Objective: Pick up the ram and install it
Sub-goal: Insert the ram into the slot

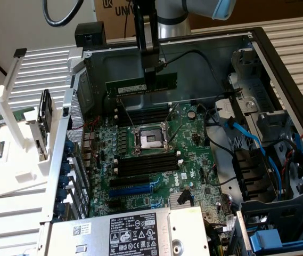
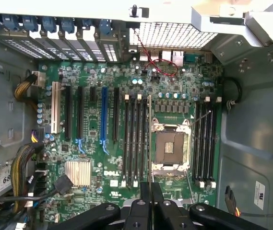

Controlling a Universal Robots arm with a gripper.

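Hanging straight down from the top of the exterior view, the arm [image 1: 172, 16] is positioned over the open computer case [image 1: 204, 42]. The jaws are nearly closed and pinched on the ram [image 1: 130, 86], which is gripped at its upper edge right of the middle. The ram is held level and edge-down in the air above the motherboard [image 1: 194, 160], over the black memory slots [image 1: 140, 114] beside the processor socket [image 1: 150, 140].

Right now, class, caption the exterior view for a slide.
Gripper holds the ram above the motherboard inside the open computer case.
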